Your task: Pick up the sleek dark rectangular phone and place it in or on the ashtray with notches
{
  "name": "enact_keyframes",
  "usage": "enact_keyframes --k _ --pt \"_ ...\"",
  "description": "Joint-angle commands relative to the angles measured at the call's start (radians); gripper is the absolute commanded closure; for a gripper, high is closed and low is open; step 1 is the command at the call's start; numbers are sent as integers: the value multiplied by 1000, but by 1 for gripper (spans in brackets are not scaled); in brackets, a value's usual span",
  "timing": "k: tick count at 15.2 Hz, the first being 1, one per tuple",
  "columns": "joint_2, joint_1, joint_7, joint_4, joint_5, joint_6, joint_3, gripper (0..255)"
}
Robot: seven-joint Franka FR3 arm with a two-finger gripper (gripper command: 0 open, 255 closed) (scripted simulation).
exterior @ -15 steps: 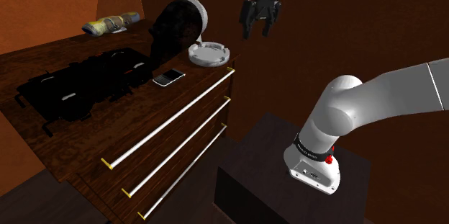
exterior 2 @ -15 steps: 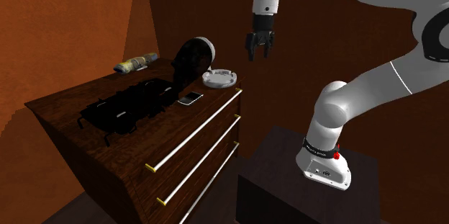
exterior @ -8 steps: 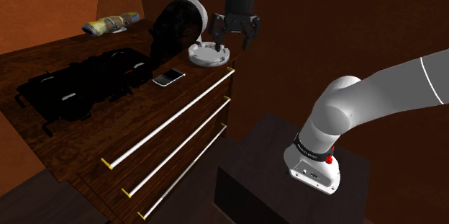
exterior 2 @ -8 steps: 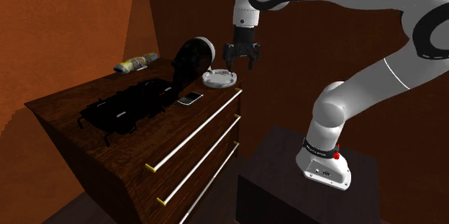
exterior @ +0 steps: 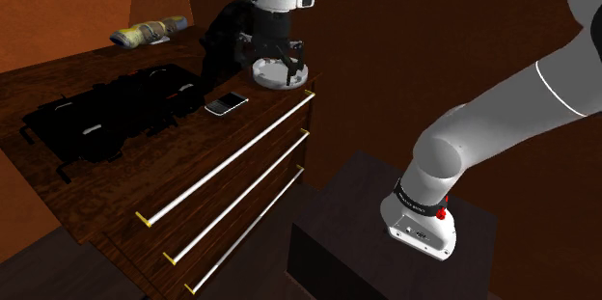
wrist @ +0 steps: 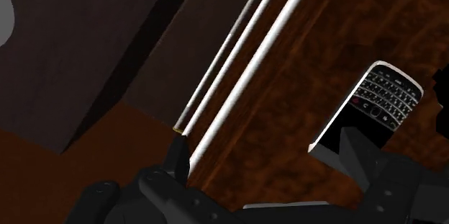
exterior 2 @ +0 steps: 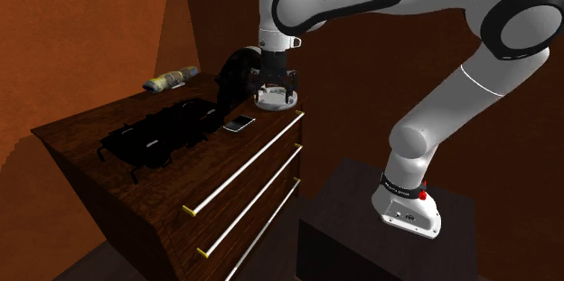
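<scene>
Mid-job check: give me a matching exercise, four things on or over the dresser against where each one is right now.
Things:
1. phone
2. ashtray
3. gripper
4. rolled bundle

Places or states:
A. at the back of the dresser top, near the wall
B. open, low over the ashtray
C. lying flat, keypad up, between the black grate and the ashtray
D. near the dresser top's front corner, beneath the gripper

Pairs: 1-C, 2-D, 3-B, 4-A
</scene>
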Motion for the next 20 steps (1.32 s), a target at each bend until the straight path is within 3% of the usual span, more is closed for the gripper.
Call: enact_keyframes --k 1,6,9,16,20 --pt "73 -32 131 34 -17 48 56 0" --pt "289 -107 457 158 -130 134 176 0" --pt "409 -124 627 229 -218 160 211 0" --pt "447 -116 646 168 -245 251 215 0" --pt "451 -116 648 164 -247 258 215 0"
